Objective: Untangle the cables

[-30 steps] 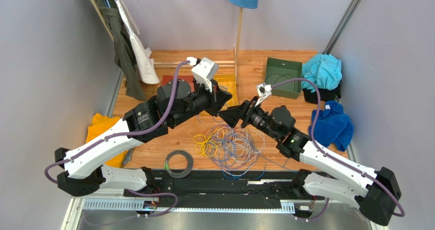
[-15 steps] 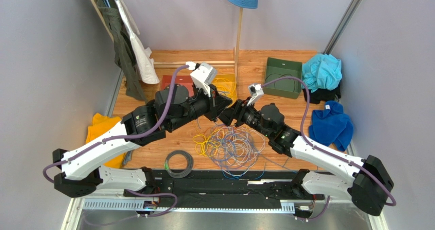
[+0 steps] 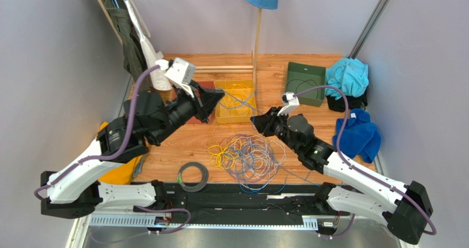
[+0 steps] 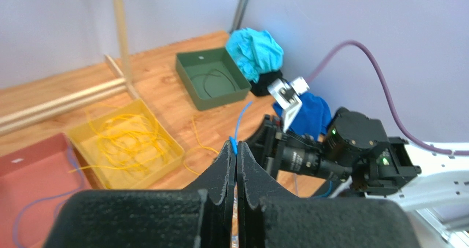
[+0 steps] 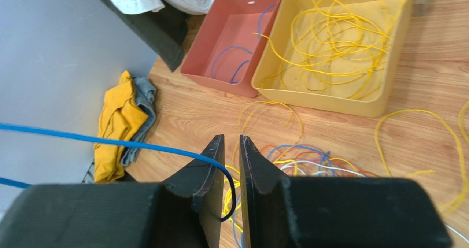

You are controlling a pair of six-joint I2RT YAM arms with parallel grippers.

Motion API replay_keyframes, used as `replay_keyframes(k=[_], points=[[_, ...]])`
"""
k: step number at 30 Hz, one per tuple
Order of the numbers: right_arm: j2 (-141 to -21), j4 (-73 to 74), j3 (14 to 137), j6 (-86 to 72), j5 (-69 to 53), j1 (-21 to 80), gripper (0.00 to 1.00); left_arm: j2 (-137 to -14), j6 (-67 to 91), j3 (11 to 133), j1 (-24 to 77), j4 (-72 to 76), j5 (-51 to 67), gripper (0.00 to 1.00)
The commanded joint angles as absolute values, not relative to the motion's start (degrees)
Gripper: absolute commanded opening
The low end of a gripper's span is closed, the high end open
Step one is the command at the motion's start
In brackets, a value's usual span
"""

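From above, the left hand (image 3: 219, 97) hangs over the square yellow plastic tray (image 3: 236, 120) and the right hand (image 3: 257, 120) just beyond the tangle of thin yellow, blue and pale lilac-grey cables (image 3: 250, 155) lying on the wooden surface (image 3: 181, 143). A single thin blue cable (image 3: 239, 102) stretches between the two hands.

In the left wrist view, the left hand (image 4: 235, 147) is pressed closed, pinching the blue cable at its tips.

In the right wrist view, the right hand (image 5: 231, 139) shows a narrow gap. The blue cable curls into it, but I cannot tell whether it is pinched.
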State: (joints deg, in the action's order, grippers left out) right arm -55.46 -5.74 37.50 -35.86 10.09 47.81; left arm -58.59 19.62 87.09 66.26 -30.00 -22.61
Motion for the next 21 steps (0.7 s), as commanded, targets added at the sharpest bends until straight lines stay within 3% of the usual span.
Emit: replay_keyframes(k=[1, 14, 17, 21], points=[[-53.00, -0.18, 35.43, -33.75, 15.55, 47.02, 0.23, -57.39, 13.72, 94.74, 66.45, -31.46, -29.61, 0.00], [-46.50, 4.04, 31.46, -32.96, 15.22, 46.14, 0.35, -58.36, 5.71, 103.80, 66.44, -34.10, -37.62, 0.00], [-44.92, 3.87, 32.60, -32.61, 12.05, 46.14, 0.51, -59.41, 5.19, 102.84, 66.27, -34.01, -39.19, 0.00], [-43.42, 10.70, 37.25, -32.87, 9.67, 46.23, 0.61, -61.26, 6.06, 102.39, 63.12, -35.68, -38.94, 0.00]])
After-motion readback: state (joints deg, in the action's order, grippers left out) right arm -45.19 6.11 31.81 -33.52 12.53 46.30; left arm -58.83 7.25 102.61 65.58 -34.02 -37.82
